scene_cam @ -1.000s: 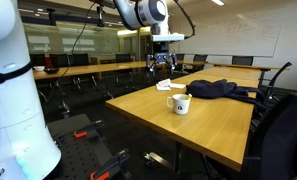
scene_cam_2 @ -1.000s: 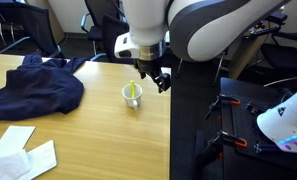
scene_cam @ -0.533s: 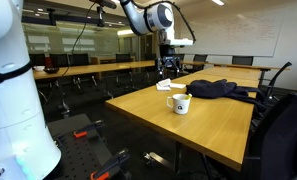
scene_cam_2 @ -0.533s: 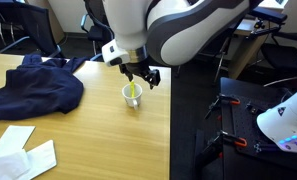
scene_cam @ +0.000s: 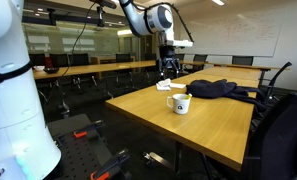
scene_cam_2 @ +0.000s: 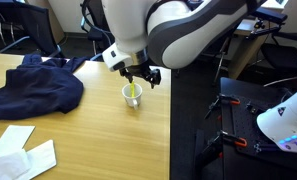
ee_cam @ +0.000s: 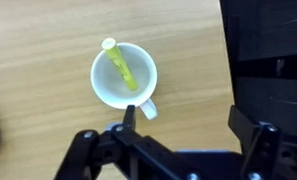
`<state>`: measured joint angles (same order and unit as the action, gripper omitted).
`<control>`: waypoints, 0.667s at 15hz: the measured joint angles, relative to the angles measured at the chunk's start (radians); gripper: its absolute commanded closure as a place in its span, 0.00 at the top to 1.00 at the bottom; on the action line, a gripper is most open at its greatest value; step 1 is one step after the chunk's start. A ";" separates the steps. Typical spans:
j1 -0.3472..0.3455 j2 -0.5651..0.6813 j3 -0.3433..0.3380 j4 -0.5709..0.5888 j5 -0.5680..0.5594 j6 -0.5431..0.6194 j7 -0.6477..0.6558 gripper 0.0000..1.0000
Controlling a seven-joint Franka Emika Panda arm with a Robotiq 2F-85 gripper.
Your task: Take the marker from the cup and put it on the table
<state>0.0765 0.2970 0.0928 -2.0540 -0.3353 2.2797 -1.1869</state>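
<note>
Near the edge of the counter (scene_cam_2: 88, 135), in both exterior views, the cup (scene_cam_2: 133, 96) stands upright on the light wood. It is a white ceramic mug w/ a handle. Inside it leans the marker (scene_cam_2: 135, 92), thin and bright yellow.

Wrist view gives the clearest look. The cup (ee_cam: 123, 78) is seen from straight above, and the marker (ee_cam: 120, 68) lies slantwise across the inside. Its lower end is down by the bottom. Its upper end rests on the rim toward the frame's upper-left, poking a bit past it. The handle points to the frame's lower-right, toward the gripper (ee_cam: 183, 120).

Gripper is released: fingers (ee_cam: 129, 113) spread wide, nothing btw them. In the wrist view one finger sits close to the cup's handle side and the other is out past the counter edge. No contact w/ cup or marker is seen.

In an exterior view the gripper (scene_cam_2: 145, 76) hangs just above the cup, a little toward the counter edge. In an exterior view from farther off, the gripper (scene_cam: 169, 67) is above the counter (scene_cam: 203, 125) and cup (scene_cam: 181, 103). The marker's yellow tip can be made out there above the cup's rim.

Elsewhere on the counter, a dark blue garment (scene_cam_2: 33, 90) lies crumpled well apart from the cup. White papers (scene_cam_2: 18, 150) lie near the frame's lower corner. Neither touches the cup.
</note>
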 measured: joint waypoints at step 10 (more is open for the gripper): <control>-0.048 0.133 0.000 0.020 -0.108 0.162 -0.330 0.59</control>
<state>0.0286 0.4304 0.0927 -2.0340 -0.4431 2.4418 -1.5169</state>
